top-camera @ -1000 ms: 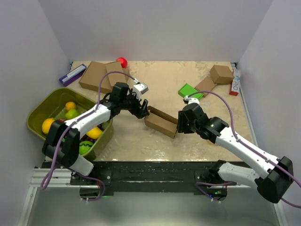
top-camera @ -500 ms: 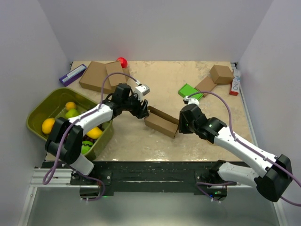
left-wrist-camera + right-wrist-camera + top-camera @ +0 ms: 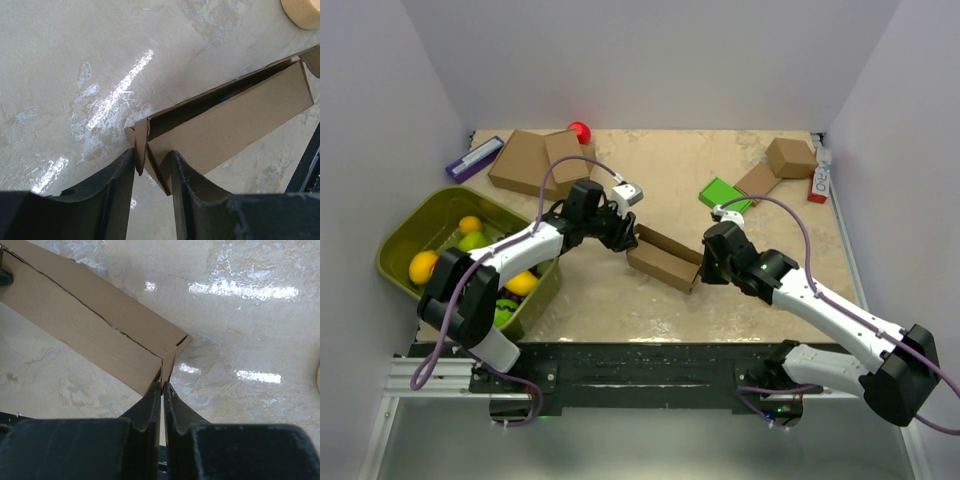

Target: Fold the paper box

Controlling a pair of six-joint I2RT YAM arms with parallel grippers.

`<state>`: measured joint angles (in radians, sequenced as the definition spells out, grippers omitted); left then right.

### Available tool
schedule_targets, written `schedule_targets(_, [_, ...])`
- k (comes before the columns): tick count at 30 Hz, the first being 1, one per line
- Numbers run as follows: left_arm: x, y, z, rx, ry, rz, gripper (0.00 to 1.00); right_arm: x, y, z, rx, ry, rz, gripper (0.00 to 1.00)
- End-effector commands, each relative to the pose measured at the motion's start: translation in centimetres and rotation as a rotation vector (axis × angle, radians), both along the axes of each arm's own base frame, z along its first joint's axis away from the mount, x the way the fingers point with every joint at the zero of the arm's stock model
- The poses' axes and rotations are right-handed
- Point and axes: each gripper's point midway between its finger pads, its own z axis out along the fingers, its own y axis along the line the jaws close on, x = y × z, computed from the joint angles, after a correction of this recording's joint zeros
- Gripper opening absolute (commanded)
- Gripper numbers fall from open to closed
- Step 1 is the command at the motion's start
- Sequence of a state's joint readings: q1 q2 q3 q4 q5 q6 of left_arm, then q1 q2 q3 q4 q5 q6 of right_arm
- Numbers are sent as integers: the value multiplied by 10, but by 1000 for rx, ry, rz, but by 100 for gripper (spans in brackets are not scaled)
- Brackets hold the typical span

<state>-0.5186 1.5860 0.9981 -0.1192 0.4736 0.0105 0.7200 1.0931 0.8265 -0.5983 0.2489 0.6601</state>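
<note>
A: So, the left gripper (image 3: 152,159): how wide does it stand?

B: About a third open. Its fingers (image 3: 119,175) sit one on each side of the end corner of the paper box (image 3: 227,120), with the corner tab in the gap. Both seem to touch cardboard, but I cannot tell if they squeeze it.

A: And the right gripper (image 3: 162,386)?

B: Almost pressed together, pinching the thin end flap at the box's other end between its tips.

A: Where does the box lie?

B: Flat on the table (image 3: 620,300), between the two grippers, with one at each end. Its top is open and its long walls stand upright.

A: Containers?

B: A green bin (image 3: 395,232) sits well off to the left gripper's outer side, beside that arm's elbow. It holds fruit: an orange (image 3: 422,266), a small yellow one (image 3: 470,224) with a green one (image 3: 473,241) just beside it, and a lemon (image 3: 521,283) partly under the arm.

A: Any writing?

B: A red-and-white carton (image 3: 817,184), far beyond the right gripper against the wall, bears letters too small to read. A purple box (image 3: 475,158), beyond the left gripper, has a white panel I cannot read either.
</note>
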Motion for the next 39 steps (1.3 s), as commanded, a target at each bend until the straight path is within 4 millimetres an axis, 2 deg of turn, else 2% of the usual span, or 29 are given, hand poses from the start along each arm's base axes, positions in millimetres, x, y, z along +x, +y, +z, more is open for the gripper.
schedule_targets(1, [2,-9,6,-19,-16,-19,38,11,10,16,63,-41,-43,6])
schedule_targets(4, [0,-11,5,-26,7,-6,38,13,12,19,73,-44,-46,6])
schedule_targets(14, [-2,-12,6,-32,7,-11,33,13,23,7,111,-24,-49,1])
schedule_targets(22, [-3,-14,6,-32,7,-15,30,14,28,7,111,-35,-49,0])
schedule_targets(28, [-1,-12,6,-25,4,-4,30,1,28,-15,48,17,-30,0])
schedule_targets(35, [0,-11,7,-17,-1,9,30,-17,24,-32,-58,37,-27,0])
schedule_targets(39, [1,-10,9,-21,-4,14,29,-24,21,-52,-114,74,-29,0])
